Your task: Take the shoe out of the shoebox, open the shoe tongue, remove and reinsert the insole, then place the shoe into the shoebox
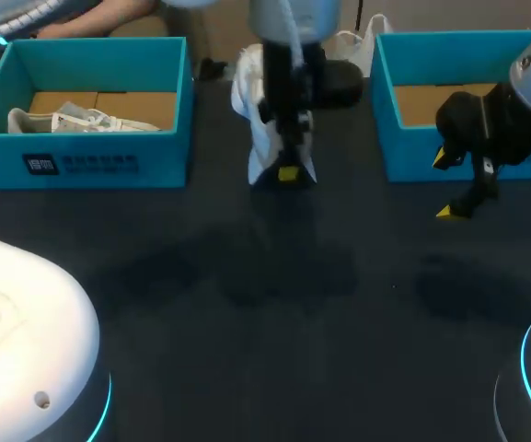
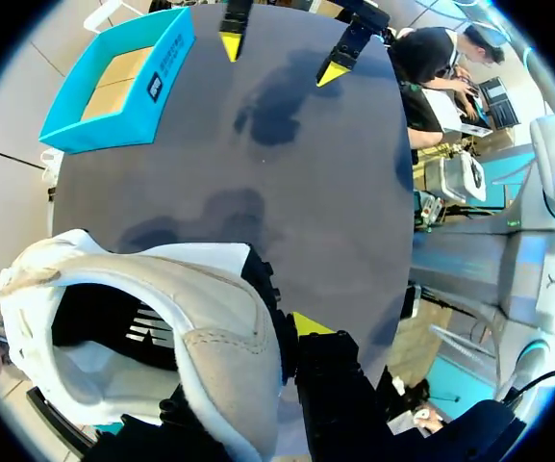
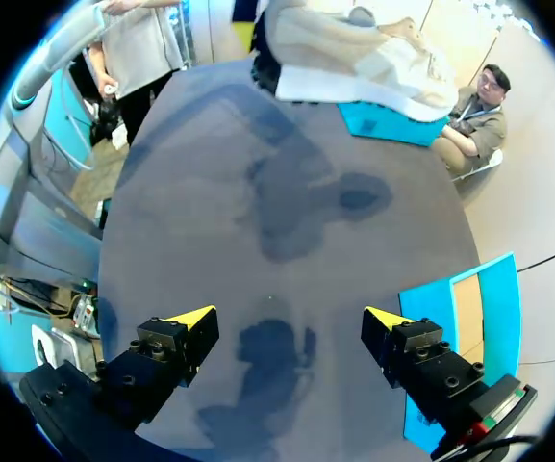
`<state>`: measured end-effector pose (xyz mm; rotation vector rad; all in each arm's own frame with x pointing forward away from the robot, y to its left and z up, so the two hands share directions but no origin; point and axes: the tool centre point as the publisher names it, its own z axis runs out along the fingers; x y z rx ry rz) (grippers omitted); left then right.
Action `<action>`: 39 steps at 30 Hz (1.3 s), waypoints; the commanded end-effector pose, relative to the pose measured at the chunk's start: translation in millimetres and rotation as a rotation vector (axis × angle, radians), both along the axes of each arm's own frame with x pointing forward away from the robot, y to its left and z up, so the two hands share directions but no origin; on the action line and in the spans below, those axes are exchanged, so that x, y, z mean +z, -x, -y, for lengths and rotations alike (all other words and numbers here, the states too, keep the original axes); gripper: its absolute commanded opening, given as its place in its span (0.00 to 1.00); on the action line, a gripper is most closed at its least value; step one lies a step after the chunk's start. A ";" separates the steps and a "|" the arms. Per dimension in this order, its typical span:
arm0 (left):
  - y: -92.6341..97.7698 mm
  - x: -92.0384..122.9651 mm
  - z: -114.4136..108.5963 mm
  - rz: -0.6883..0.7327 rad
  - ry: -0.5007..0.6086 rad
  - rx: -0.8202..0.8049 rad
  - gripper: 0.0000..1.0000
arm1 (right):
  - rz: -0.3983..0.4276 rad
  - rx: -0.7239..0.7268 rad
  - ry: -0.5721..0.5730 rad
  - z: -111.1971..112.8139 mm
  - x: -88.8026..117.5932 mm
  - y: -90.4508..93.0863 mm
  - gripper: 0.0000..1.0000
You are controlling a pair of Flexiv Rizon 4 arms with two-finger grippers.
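Observation:
A white shoe [image 1: 263,129] hangs above the table between the two boxes, with my left gripper [image 1: 288,172] shut on the edge of its opening. In the left wrist view the shoe [image 2: 190,327] fills the space beside my left gripper [image 2: 291,332]; one yellow fingertip [image 2: 312,323] shows outside the shoe's wall, and the dark inside of the shoe is visible. My right gripper [image 1: 449,186] stands open in front of the right shoebox [image 1: 412,152], holding nothing. From the right wrist, the right gripper [image 3: 287,320] is open over bare table, with the shoe [image 3: 364,58] far ahead.
The left teal box [image 1: 90,161] holds a second white shoe [image 1: 72,121]. The right shoebox [image 2: 123,82] shows only its cardboard floor and lies close beside my right gripper [image 2: 282,53]. A white bag [image 1: 357,41] lies at the back.

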<state>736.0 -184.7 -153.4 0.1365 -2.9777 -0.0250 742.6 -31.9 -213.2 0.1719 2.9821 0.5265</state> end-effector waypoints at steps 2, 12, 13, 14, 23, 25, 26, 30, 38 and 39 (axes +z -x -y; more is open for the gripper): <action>-16.5 8.6 -36.7 -0.006 0.038 -0.013 0.00 | 0.001 -0.001 0.001 0.1 -1.1 0.4 1.00; -68.1 6.5 -75.7 0.009 0.054 0.004 0.00 | 0.001 -0.001 0.001 0.1 -1.1 0.4 1.00; -73.2 5.4 -79.4 0.009 0.055 0.009 0.00 | 0.001 -0.001 0.001 0.1 -1.1 0.4 1.00; -78.8 3.9 -83.9 0.013 0.057 0.011 0.00 | 0.001 -0.001 0.001 0.1 -1.1 0.4 1.00; -137.6 -3.6 -132.6 0.051 0.087 -0.017 0.00 | 0.001 -0.001 0.001 0.1 -1.1 0.4 1.00; -151.1 -5.4 -142.9 0.060 0.090 -0.003 0.00 | 0.001 -0.001 0.001 0.1 -1.1 0.4 1.00; -157.2 -6.4 -147.0 0.064 0.089 0.007 0.00 | 0.001 -0.001 0.001 0.1 -1.1 0.4 1.00; -180.7 -11.0 -166.5 0.076 0.083 0.041 0.00 | 0.001 -0.001 0.001 0.1 -1.1 0.4 1.00; -207.6 -15.4 -206.4 0.062 0.084 0.044 0.00 | 0.001 -0.001 0.001 0.1 -1.1 0.4 1.00; -211.7 -15.8 -211.7 0.067 0.087 0.046 0.00 | 0.001 -0.001 0.001 0.1 -1.1 0.4 1.00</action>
